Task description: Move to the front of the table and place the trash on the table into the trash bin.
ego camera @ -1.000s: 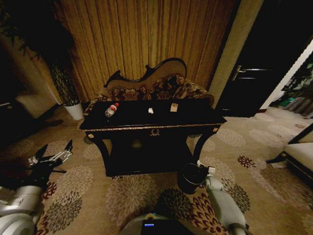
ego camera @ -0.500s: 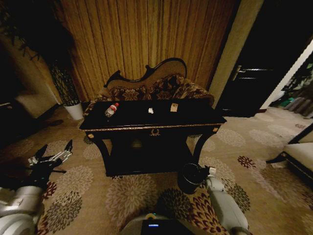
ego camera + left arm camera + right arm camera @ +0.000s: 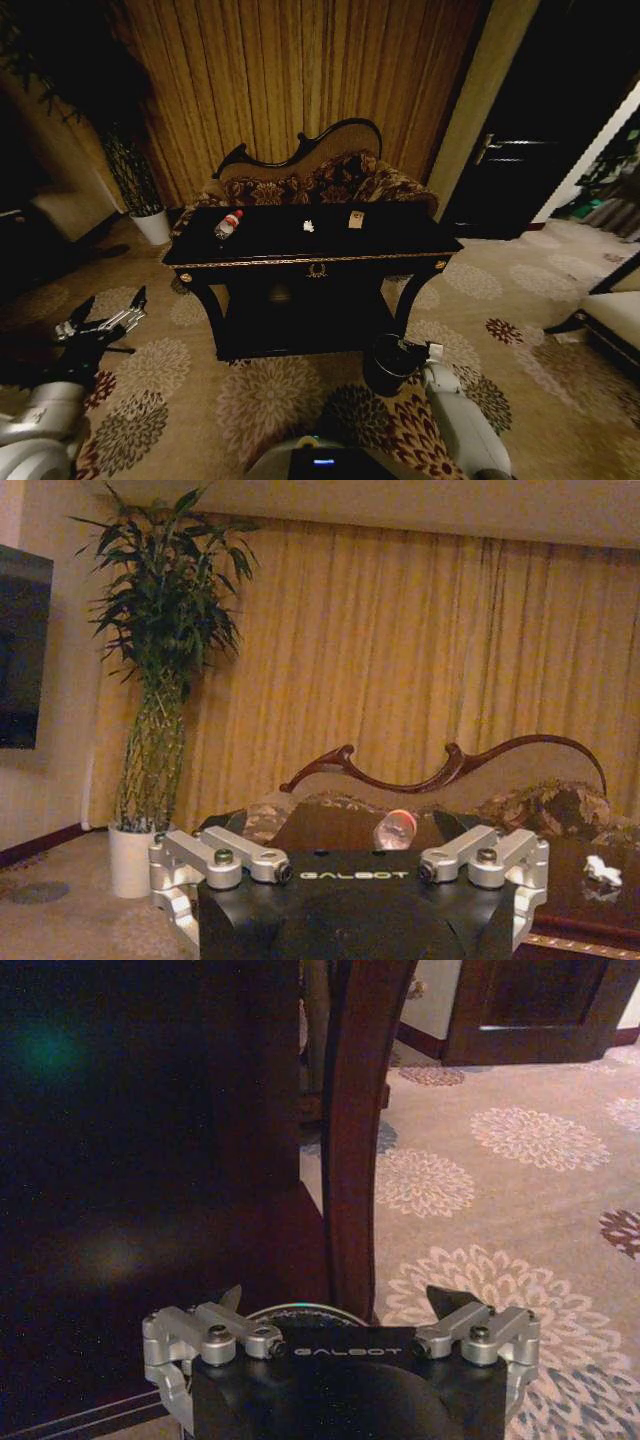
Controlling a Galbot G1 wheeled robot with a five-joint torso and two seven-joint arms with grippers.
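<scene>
The black table (image 3: 400, 245) with gold trim stands straight ahead. On its top lie a clear bottle with a red cap (image 3: 228, 224), a white paper wad (image 3: 308, 226) and a small tan packet (image 3: 355, 219). The dark round trash bin (image 3: 388, 362) sits on the carpet by the table's front right leg. My right gripper (image 3: 428, 352) hangs low, over the bin's right rim, fingers open; its wrist view shows the bin's rim (image 3: 300, 1310) between the open fingertips (image 3: 445, 1300) and the table leg (image 3: 350, 1160) just behind. My left gripper (image 3: 113, 303) is held open, low at the left, facing the bottle (image 3: 395, 830).
A patterned curved-back sofa (image 3: 320, 180) stands behind the table against the curtain. A potted plant in a white pot (image 3: 150, 225) is at the back left. A dark door (image 3: 520, 150) is at the right, a seat edge (image 3: 610, 310) at far right. Flowered carpet surrounds the table.
My right arm has drifted slightly to the right over the bin's rim. The table, the trash and the left arm look unchanged.
</scene>
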